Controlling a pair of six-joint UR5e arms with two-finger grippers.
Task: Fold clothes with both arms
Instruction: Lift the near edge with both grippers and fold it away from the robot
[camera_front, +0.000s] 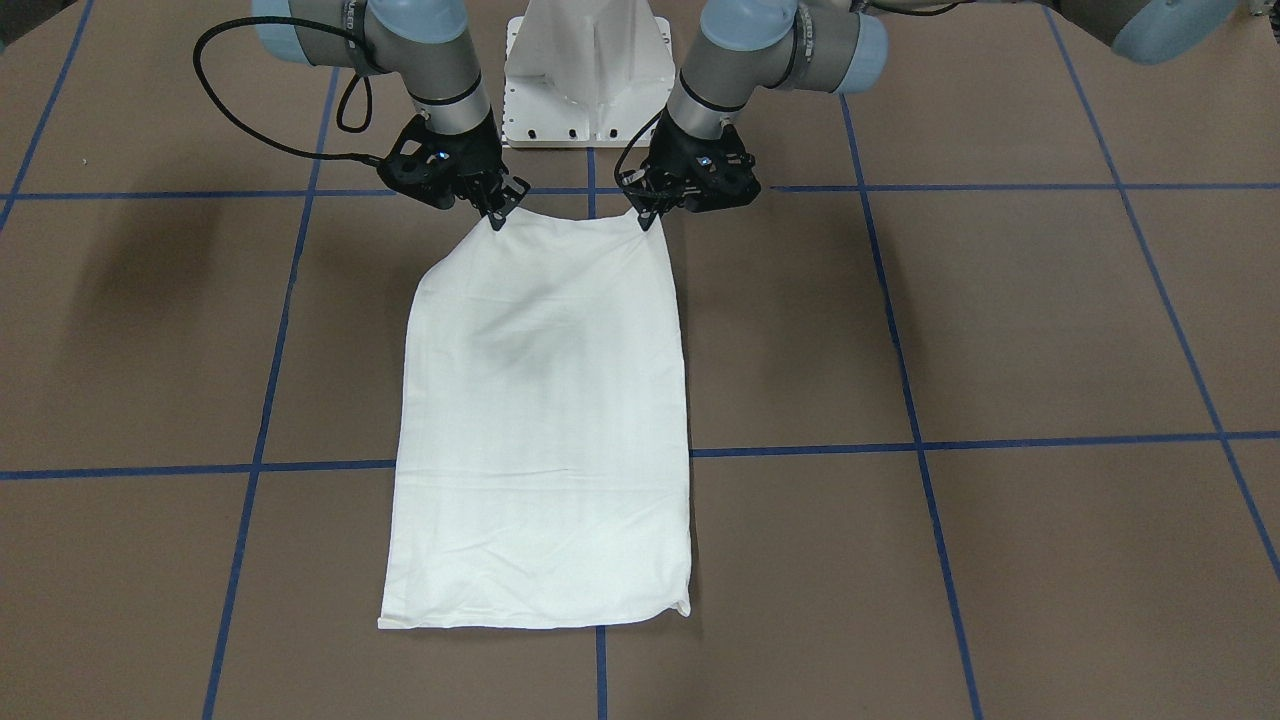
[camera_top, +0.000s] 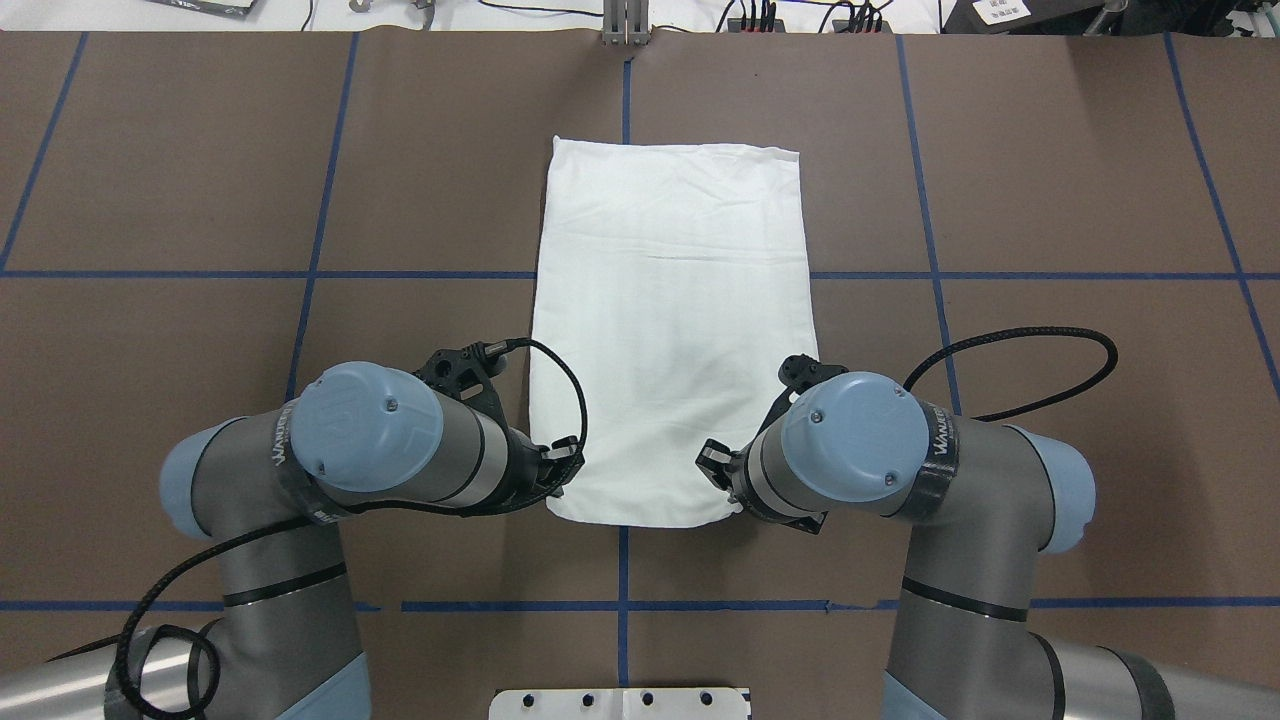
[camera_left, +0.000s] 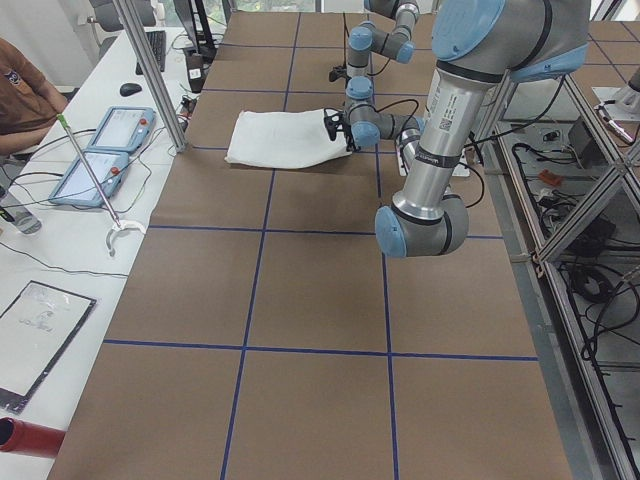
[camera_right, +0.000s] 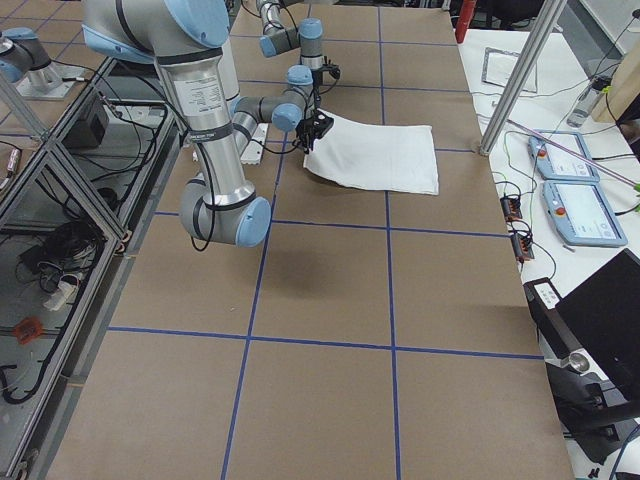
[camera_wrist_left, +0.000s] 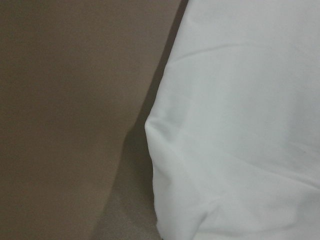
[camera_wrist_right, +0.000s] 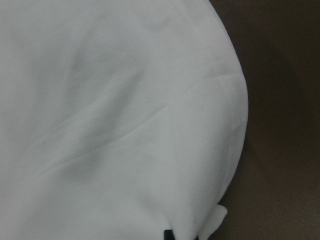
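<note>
The clothes are one white shirt (camera_front: 540, 420), folded into a long rectangle that lies flat on the brown table (camera_front: 1000, 330). Its edge nearest the robot is raised at both corners. In the front-facing view my left gripper (camera_front: 646, 217) is shut on the right-hand corner and my right gripper (camera_front: 497, 217) is shut on the left-hand corner. From overhead, the left arm (camera_top: 370, 440) and right arm (camera_top: 860, 440) flank the near end of the shirt (camera_top: 670, 320). Each wrist view shows only white cloth (camera_wrist_left: 240, 125) (camera_wrist_right: 110, 125) against the table. No print, collar or sleeve shows.
The white pedestal base (camera_front: 588, 80) stands just behind the grippers. Blue tape lines (camera_front: 910, 400) divide the table into squares. On the operators' side are a side desk with two tablets (camera_left: 100, 150), a metal post (camera_left: 150, 70) and a seated person (camera_left: 20, 90).
</note>
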